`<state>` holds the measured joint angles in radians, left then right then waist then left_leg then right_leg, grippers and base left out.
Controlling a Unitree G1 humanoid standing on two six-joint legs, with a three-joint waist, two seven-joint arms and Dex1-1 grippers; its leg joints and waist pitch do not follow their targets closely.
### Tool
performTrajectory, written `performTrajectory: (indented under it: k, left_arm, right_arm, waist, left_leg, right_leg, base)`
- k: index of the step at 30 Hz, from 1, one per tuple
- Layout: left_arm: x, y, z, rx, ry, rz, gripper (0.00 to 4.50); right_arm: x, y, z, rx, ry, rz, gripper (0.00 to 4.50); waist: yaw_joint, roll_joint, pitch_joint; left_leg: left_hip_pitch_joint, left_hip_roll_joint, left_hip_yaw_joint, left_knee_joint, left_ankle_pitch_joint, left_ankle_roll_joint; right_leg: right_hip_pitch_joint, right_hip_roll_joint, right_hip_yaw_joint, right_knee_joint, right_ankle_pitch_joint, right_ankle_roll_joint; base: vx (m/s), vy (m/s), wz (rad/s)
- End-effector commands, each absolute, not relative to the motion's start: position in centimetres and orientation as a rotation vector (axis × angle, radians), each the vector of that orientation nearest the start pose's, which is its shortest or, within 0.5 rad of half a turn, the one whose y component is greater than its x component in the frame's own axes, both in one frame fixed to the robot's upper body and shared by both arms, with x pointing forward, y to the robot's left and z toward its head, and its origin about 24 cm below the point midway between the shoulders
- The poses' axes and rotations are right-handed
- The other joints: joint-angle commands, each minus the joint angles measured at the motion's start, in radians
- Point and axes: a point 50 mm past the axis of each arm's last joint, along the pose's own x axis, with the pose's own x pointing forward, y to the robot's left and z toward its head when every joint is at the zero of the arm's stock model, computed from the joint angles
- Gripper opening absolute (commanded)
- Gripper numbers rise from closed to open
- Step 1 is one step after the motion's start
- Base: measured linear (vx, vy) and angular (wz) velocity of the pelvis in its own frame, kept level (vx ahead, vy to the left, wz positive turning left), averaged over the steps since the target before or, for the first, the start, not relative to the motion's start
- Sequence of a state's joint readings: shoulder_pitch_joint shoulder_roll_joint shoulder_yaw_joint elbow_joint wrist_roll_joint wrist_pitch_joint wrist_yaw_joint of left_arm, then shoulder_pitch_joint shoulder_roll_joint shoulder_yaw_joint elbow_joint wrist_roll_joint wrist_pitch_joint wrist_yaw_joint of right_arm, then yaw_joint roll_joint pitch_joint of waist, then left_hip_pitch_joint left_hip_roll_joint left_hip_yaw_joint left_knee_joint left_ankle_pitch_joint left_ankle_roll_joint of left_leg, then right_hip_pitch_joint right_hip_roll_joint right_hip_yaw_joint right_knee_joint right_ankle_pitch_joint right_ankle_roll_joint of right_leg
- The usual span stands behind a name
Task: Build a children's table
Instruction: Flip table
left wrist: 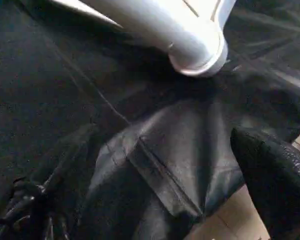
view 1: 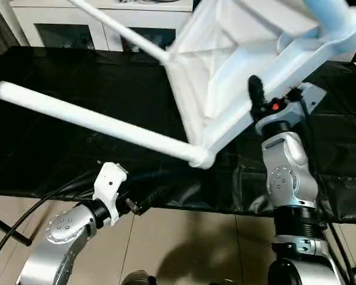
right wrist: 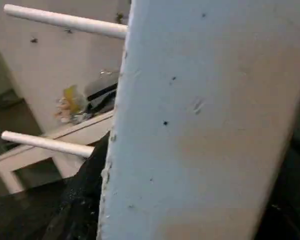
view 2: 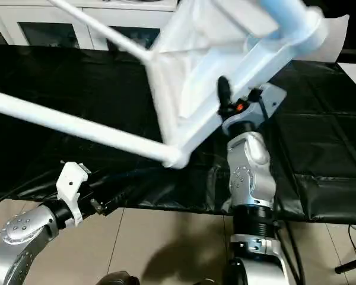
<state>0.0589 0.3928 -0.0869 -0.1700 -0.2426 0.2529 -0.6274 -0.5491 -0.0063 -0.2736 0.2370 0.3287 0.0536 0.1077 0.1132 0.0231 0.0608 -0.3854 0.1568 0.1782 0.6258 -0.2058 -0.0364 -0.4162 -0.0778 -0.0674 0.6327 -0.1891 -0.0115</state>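
**Table tipped up on one corner, right arm carrying it alone**

The right end effector point(view 1: 256, 98) has its fingers clamped across the rim of the white table top point(view 1: 225, 65), almost fully closed on that edge, and the whole children's table is tilted steeply above it. One black finger point(view 1: 256, 90) stands out against the ribbed underside. Just down and to the left of that grip, a corner socket point(view 1: 200, 157) touches or nearly touches the black-covered bench point(view 1: 59, 107), and the near leg point(view 1: 89, 122) runs out from it well off to the left. A second leg point(view 1: 115, 27) points away towards the white cabinet point(view 1: 65, 29) behind.

The left end effector point(view 1: 136, 205) sits low at the bench's front edge, fingers spread almost fully, holding nothing; the socket corner hangs just ahead of it and a little above.

To my eye the job here is turning the table over, and one rim grip is thin support for it. Best to pivot slowly on that low corner, and bring the free left end effector under the near leg or the rim before swinging further. Watch the long leg's sweep and any slip at the rim.
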Motion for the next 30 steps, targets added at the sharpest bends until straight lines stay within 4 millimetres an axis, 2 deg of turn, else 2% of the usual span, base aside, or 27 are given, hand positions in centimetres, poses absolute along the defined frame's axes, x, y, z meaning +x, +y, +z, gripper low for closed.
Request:
performTrajectory:
  k: [1,9,10,15,19,25,27,30]
  left_arm:
    - [23.0,16.7,5.0,0.106,0.201,-0.743,4.50]
    - [23.3,17.3,5.5,0.124,0.179,-0.736,4.50]
    - [23.4,17.4,5.7,0.127,0.177,-0.735,4.50]
    - [23.7,17.9,6.4,0.171,0.145,-0.739,4.50]
    - [24.1,17.8,7.0,0.198,0.114,-0.738,4.50]
    - [24.5,16.3,9.1,0.283,0.046,-0.773,4.50]
    - [24.6,16.1,9.8,0.295,0.025,-0.776,4.50]
    - [24.7,15.9,10.5,0.302,0.004,-0.777,4.50]
  right_arm:
    - [34.0,-17.8,16.3,0.302,-0.398,-0.019,2.01]
    - [34.0,-17.4,16.6,0.204,-0.394,-0.025,2.01]
    - [34.0,-17.3,16.7,0.191,-0.392,-0.024,2.01]
    - [34.2,-16.8,16.8,0.079,-0.367,-0.034,2.01]
    - [34.3,-16.7,16.8,0.035,-0.351,-0.053,2.01]
    - [34.4,-15.8,16.7,0.006,-0.335,-0.044,1.99]
    - [34.5,-15.2,16.6,0.010,-0.324,-0.016,1.99]
    - [34.6,-14.9,16.5,0.006,-0.313,-0.003,1.98]
  waist:
    - [-0.011,-0.004,-0.070]
    - [-0.014,-0.006,-0.071]
    - [-0.016,-0.011,-0.071]
    - [-0.023,-0.008,-0.071]
    - [-0.025,-0.007,-0.071]
    - [-0.025,-0.011,-0.072]
    - [-0.025,-0.017,-0.072]
    - [-0.028,-0.015,-0.072]
  left_leg:
    - [0.021,0.062,-0.021,-0.088,-0.141,-0.003]
    - [0.019,0.060,-0.022,-0.087,-0.145,-0.004]
    - [0.017,0.060,-0.021,-0.087,-0.138,-0.002]
    - [0.018,0.058,-0.021,-0.086,-0.130,0.005]
    - [0.023,0.060,-0.022,-0.088,-0.160,-0.008]
    - [0.023,0.061,-0.024,-0.090,-0.172,-0.020]
    - [0.022,0.061,-0.023,-0.089,-0.167,-0.019]
    - [0.022,0.060,-0.023,-0.088,-0.158,-0.017]
  right_leg:
    - [0.046,-0.065,0.056,-0.072,-0.188,-0.145]
    - [0.047,-0.064,0.057,-0.071,-0.186,-0.135]
    - [0.048,-0.063,0.056,-0.071,-0.180,-0.135]
    - [0.048,-0.062,0.056,-0.070,-0.176,-0.140]
    - [0.045,-0.060,0.056,-0.072,-0.192,-0.138]
    - [0.048,-0.062,0.057,-0.068,-0.166,-0.134]
    - [0.051,-0.064,0.057,-0.068,-0.164,-0.137]
    - [0.050,-0.061,0.056,-0.065,-0.147,-0.141]
  base:
    - [0.000,0.000,0.00]
    - [0.000,0.000,0.00]
    - [0.000,0.000,0.00]
    - [0.000,0.000,0.00]
    - [0.000,0.000,0.00]
    - [0.000,0.000,0.00]
    - [0.000,0.000,0.00]
    - [0.000,0.000,0.00]
